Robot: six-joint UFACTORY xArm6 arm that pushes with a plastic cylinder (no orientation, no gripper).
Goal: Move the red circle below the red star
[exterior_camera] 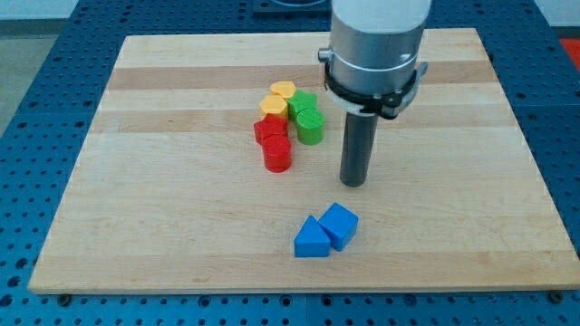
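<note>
Lab bench, blue perforated table point(36, 36), wooden board point(181, 226)

We note a wooden table point(163, 217) bearing clustered yellow point(278, 98), green point(306, 116), red blocks point(273, 142); two blue blocks point(326, 231) apart.

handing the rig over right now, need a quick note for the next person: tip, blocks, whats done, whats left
My tip rests on the board, touching no block, to the view's right of the cluster.
The red circle sits directly below the red star, touching it.
The green blocks and yellow blocks are packed against the reds at the view's upper middle.
The two blue blocks lie together toward the view's bottom, apart from the rest.
Done: the circle already looks to be below the star.
Left: probably nothing beyond confirming the placement.
</note>
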